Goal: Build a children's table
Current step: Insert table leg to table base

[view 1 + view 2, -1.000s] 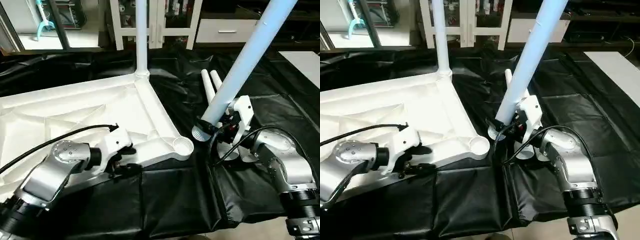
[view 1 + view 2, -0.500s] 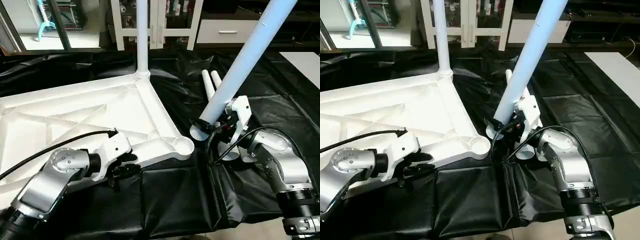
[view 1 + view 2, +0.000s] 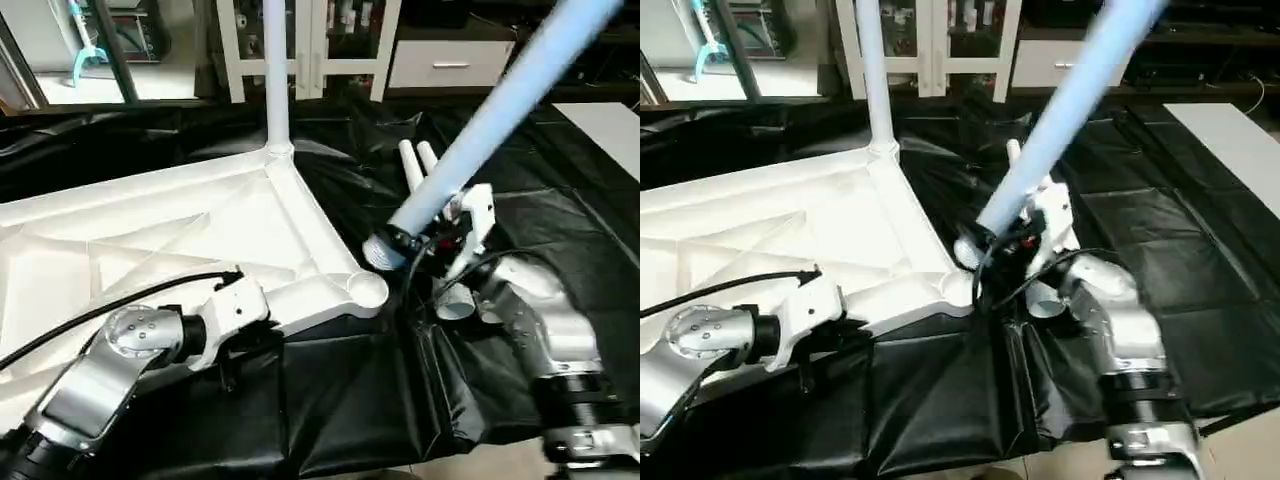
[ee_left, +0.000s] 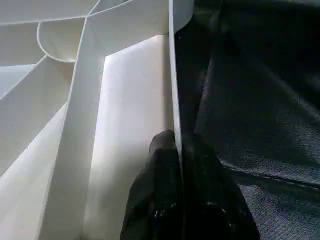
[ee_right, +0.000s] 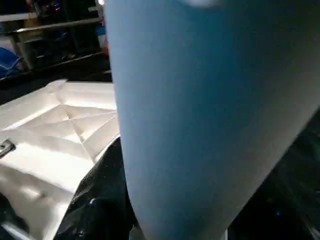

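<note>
While the tabletop (image 3: 180,230) lies underside-up on the black sheet (image 3: 560,190), the left gripper (image 4: 179,150) pinches its near rim, fingers (image 4: 160,165) closed on the thin edge. The right gripper (image 3: 440,250) holds a tilted leg (image 3: 480,130), its end just beside the corner socket (image 3: 362,288). Another leg (image 3: 277,70) stands upright in the far corner.

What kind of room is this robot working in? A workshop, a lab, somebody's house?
Probably somebody's house, hedged. The work surface is draped in black sheeting, white glass-door cabinets stand behind, and an upturned white tabletop lies on the sheet.
</note>
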Available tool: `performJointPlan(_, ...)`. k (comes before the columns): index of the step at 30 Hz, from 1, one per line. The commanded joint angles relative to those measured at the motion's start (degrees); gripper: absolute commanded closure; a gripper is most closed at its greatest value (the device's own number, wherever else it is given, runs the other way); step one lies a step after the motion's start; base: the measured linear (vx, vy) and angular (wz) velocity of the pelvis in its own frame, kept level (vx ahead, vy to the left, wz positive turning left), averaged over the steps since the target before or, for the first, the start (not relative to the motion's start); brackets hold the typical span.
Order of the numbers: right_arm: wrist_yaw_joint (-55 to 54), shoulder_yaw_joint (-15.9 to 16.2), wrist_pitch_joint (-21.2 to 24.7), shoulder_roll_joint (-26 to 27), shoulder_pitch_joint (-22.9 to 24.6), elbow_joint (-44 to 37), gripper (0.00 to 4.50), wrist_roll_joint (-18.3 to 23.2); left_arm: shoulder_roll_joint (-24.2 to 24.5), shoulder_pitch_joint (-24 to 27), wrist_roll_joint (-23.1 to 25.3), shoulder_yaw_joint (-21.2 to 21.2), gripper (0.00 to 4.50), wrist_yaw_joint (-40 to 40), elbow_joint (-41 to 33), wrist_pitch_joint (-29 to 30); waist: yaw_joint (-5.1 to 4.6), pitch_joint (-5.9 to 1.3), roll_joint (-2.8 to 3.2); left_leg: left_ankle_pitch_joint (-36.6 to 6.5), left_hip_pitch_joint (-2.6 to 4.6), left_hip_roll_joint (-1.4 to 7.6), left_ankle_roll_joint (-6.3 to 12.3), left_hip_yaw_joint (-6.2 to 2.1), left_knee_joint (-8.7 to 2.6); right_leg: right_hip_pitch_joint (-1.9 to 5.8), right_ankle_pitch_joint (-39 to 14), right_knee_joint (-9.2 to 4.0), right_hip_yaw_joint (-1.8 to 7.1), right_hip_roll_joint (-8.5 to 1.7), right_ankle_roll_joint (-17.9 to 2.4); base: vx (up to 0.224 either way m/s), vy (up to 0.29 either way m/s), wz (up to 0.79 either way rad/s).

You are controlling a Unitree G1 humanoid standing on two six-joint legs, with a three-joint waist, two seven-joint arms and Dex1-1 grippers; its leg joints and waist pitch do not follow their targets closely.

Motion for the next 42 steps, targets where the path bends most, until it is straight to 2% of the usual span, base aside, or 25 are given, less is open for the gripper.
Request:
performJointPlan(1,4.0,2.8,-2.9,-0.6,0.7,0.8,2.62,-1.5,-1.2,1.6,-0.3,-1.7,4.44,0.5,1.9,0.9,-0.1,-5.01,-0.22,-1.7,2.63,6.78,5.26,-2.61,-3.95,2.51,8.3,-2.26,2.8,-5.12,-15.4,0.0,0.0,0.0)
performJointPlan(4,8.8,4.4,-5.6,-1.7,1.0,2.5,2.62,-2.4,-2.2,1.3,-1.0,-1.1,4.44,0.7,2.5,0.9,0.05,-4.88,-0.12,-2.9,2.46,6.77,5.6,-2.59,-3.88,2.58,6.6,-2.51,2.89,-5.41,-15.2,0.0,0.0,0.0)
performJointPlan(5,9.5,4.5,-6.2,-1.9,1.0,3.0,2.62,-2.6,-2.3,1.2,-1.2,-1.0,4.44,0.6,2.6,0.9,-0.05,-4.86,-0.53,-3.0,2.42,6.8,5.8,-2.5,-3.91,2.6,6.4,-2.58,2.95,-5.38,-15.2,0.0,0.0,0.0)
performJointPlan(6,11.1,4.5,-7.7,-2.6,0.7,4.8,2.62,-3.2,-2.7,1.0,-1.8,-0.4,4.44,0.4,3.1,0.8,0.08,-4.92,-0.35,-2.7,2.46,6.83,6.04,-2.58,-3.85,2.61,6.1,-2.47,2.95,-5.43,-15.1,0.0,0.0,0.0)
performJointPlan(9,12.2,4.6,-8.5,-3.2,0.2,6.2,2.62,-3.4,-3.0,0.9,-2.2,-0.1,4.44,0.2,3.5,0.7,0.0,-4.9,-0.32,-2.6,2.36,6.81,6.51,-2.61,-3.8,2.6,5.3,-2.57,2.92,-5.35,-15.1,0.0,0.0,0.0)
performJointPlan(10,13.1,4.5,-8.8,-3.5,-0.3,7.5,2.62,-3.1,-3.4,0.7,-2.2,0.2,4.44,0.3,3.7,0.5,-0.03,-4.84,-0.04,-2.8,2.43,6.81,6.7,-2.6,-3.82,2.45,4.9,-2.59,2.92,-5.27,-15.0,0.0,0.0,0.0)
performJointPlan(13,15.7,5.4,-10.8,-4.6,-0.8,10.4,2.62,-3.9,-4.3,0.3,-2.6,0.7,4.44,0.3,4.7,0.2,-0.07,-4.85,-0.45,-3.7,2.26,6.78,7.21,-2.51,-3.72,2.59,3.7,-2.82,2.99,-5.51,-15.1,0.0,0.0,0.0)
performJointPlan(19,17.6,6.1,-13.7,-5.7,-2.3,16.1,2.62,-6.1,-4.2,-0.7,-2.3,0.5,4.44,-1.3,6.2,-0.8,-0.21,-4.61,-0.49,-5.3,2.34,6.73,7.24,-2.51,-3.82,2.37,-0.2,-3.23,2.94,-5.29,-14.7,0.0,0.0,0.0)
performJointPlan(24,18.8,6.4,-13.5,-4.8,-3.5,18.9,2.62,-6.1,-4.0,-1.2,-2.2,-0.1,4.5,-2.6,6.5,-1.0,-0.28,-4.57,-0.45,-6.2,2.48,6.82,6.97,-2.55,-3.95,2.35,-1.2,-3.3,3.0,-5.25,-14.9,0.0,0.0,0.0)
performJointPlan(26,19.9,6.8,-14.2,-4.5,-4.2,21.1,2.62,-6.5,-4.0,-1.5,-2.2,-0.4,4.5,-3.7,6.5,-1.0,-0.27,-4.5,-0.63,-6.4,2.45,6.75,7.03,-2.47,-3.9,2.32,-1.1,-3.38,3.02,-5.29,-15.1,0.0,0.0,0.0)
performJointPlan(31,20.9,6.8,-14.8,-3.2,-6.0,24.4,2.62,-6.4,-4.0,-2.1,-2.2,-0.8,4.5,-4.7,6.5,-1.1,-0.29,-4.46,-0.49,-6.2,2.47,6.85,7.35,-2.54,-3.99,2.26,-0.7,-3.24,2.98,-5.27,-15.4,0.0,0.0,0.0)
performJointPlan(32,21.2,7.0,-15.4,-2.7,-6.8,25.5,2.62,-6.7,-4.1,-2.3,-2.1,-1.0,4.5,-5.1,6.6,-1.2,-0.28,-4.35,-0.76,-6.5,2.44,6.88,7.37,-2.47,-4.05,2.27,-1.2,-3.36,3.01,-5.3,-15.3,0.0,0.0,0.0)
performJointPlan(34,21.7,7.5,-15.9,-1.9,-7.9,27.0,2.62,-7.2,-4.2,-2.7,-1.8,-1.2,4.5,-5.3,7.1,-1.5,-0.26,-4.33,-0.85,-6.6,2.42,6.84,7.18,-2.44,-4.01,2.27,-2.0,-3.42,3.02,-5.41,-15.4,0.0,0.0,0.0)
performJointPlan(36,21.8,7.6,-16.0,-1.7,-8.2,27.5,2.62,-7.3,-4.3,-2.8,-1.7,-1.2,4.5,-5.4,7.3,-1.6,-0.16,-4.29,-0.61,-6.7,2.55,6.94,6.86,-2.48,-4.11,2.13,-2.1,-3.33,2.96,-5.23,-15.2,0.0,0.0,0.0)
performJointPlan(37,22.6,8.1,-16.0,-1.7,-8.3,27.9,2.62,-7.6,-4.4,-3.0,-1.6,-1.3,4.5,-5.4,7.5,-1.7,-0.21,-4.31,-0.77,-6.6,2.62,6.98,6.95,-2.49,-4.16,2.1,-1.6,-3.21,2.95,-5.16,-15.2,0.0,0.0,0.0)
performJointPlan(42,25.8,10.2,-17.1,-1.6,-9.3,30.2,2.62,-9.6,-4.7,-3.7,-1.1,-1.3,4.5,-5.9,8.3,-1.9,-0.16,-4.23,-0.81,-8.3,2.54,6.94,6.44,-2.45,-4.18,2.22,-3.0,-3.45,3.02,-5.39,-15.3,0.0,0.0,0.0)
